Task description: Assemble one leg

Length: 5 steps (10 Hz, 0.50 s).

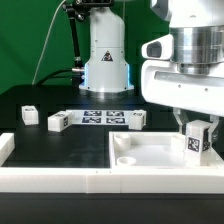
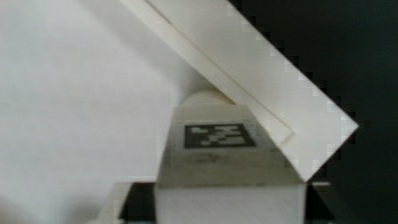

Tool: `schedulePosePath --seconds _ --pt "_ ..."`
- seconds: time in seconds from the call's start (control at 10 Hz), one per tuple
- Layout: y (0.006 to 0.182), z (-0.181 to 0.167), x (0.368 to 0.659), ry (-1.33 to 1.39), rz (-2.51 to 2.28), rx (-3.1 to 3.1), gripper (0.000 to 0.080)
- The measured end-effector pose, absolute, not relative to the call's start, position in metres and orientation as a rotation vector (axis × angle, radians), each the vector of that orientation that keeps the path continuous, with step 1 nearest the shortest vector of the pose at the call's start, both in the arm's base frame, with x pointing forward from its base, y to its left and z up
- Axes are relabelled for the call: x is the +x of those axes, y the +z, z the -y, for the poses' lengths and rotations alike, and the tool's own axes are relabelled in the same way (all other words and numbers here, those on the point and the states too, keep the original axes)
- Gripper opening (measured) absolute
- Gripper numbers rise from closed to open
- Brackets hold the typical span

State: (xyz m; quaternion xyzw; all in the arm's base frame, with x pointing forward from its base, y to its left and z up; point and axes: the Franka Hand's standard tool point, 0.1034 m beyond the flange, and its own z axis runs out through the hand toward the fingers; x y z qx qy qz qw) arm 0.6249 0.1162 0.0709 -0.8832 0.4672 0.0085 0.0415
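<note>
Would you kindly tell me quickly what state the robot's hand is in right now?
Hand: closed on the leg, holding it upright over the corner of the white panel.

White leg (image 1: pixel 197 140) with black-and-white square tag, white panel (image 1: pixel 150 152), black table (image 1: pixel 50 100) — green backdrop (image 1: pixel 30 40)

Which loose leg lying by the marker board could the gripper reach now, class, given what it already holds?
Probably none: the gripper is shut on a leg over the panel, so its jaws are occupied.
</note>
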Motion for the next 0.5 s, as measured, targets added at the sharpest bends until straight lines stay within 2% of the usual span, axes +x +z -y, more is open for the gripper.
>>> schedulePosePath --seconds 0.5 --pt "0.0698 -0.1169 0.6233 0.015 -2.095 -2.192 0.0291"
